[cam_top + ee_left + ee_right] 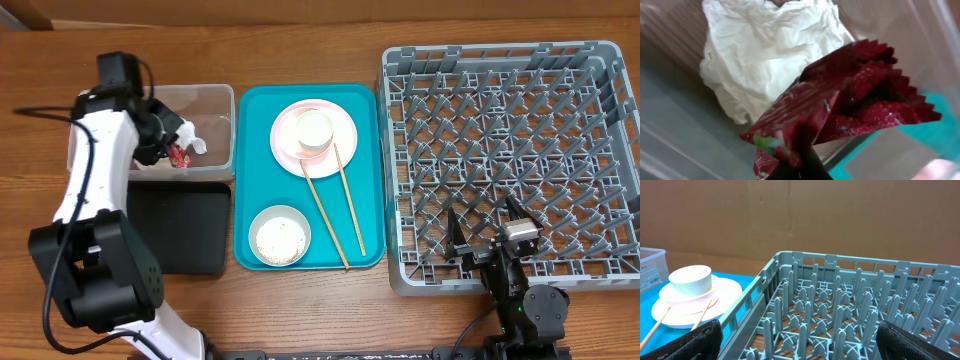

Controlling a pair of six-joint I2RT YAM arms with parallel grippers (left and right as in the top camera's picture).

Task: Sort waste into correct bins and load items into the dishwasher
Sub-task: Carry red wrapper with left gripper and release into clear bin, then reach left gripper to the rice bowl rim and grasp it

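Note:
My left gripper (172, 150) is inside the clear tub (212, 98), shut on the crumpled red wrapper (855, 95). The white tissue (760, 55) lies in the tub right behind the wrapper. In the left wrist view, the left gripper's dark fingertips (799, 162) pinch the wrapper's lower edge. My right gripper (487, 228) is open and empty over the front edge of the grey dish rack (520, 60). The pale pink plate (340, 150) carries the small white cup (314, 130). Two chopsticks (340, 205) and a bowl of white rice (280, 236) lie on the teal tray (255, 110).
The black tray (185, 225) lies in front of the tub, beside the teal tray. In the right wrist view the rack's pegs (840, 310) fill the middle, with the plate and cup (690, 280) to the left. A brown cardboard wall stands behind.

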